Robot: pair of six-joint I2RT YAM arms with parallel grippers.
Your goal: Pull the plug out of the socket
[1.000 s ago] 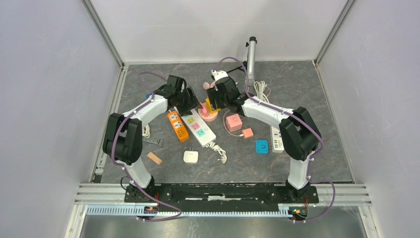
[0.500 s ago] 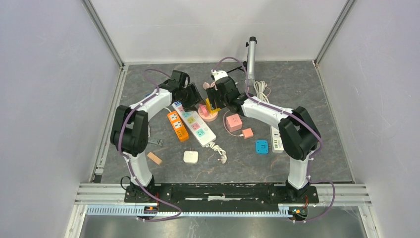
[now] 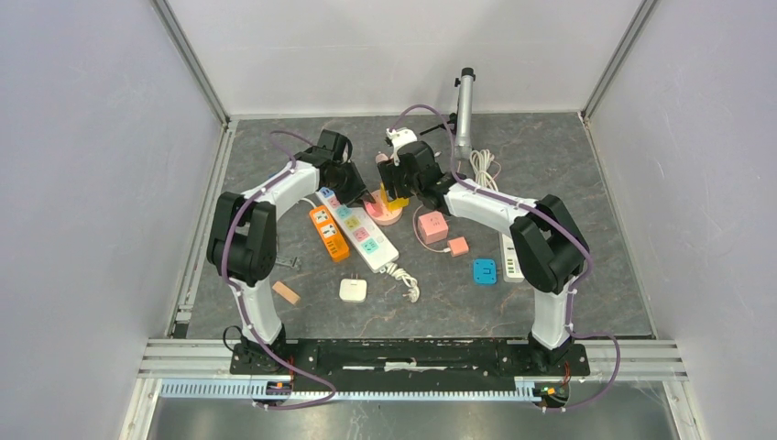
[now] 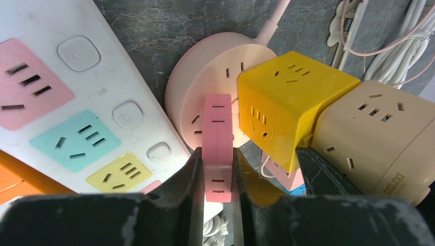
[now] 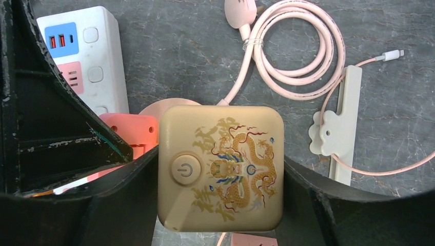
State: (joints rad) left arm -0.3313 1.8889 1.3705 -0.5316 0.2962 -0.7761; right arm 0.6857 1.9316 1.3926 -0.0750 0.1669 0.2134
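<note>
A round pink socket lies on the dark mat. A flat pink plug stands upright in it, and my left gripper is shut on the plug, one finger pressed against each flat side. Beside it sit a yellow cube adapter and a beige cube adapter with a dragon print and a power button. My right gripper is shut on the beige cube, its fingers touching both sides. How the cubes join the socket is hidden.
A white power strip with coloured outlets and an orange strip lie left of the socket. A pink cube, blue adapter, white adapter, coiled pink cable and grey tube lie around.
My left gripper has closed on the pink plug. The right gripper has stayed on the beige cube.
</note>
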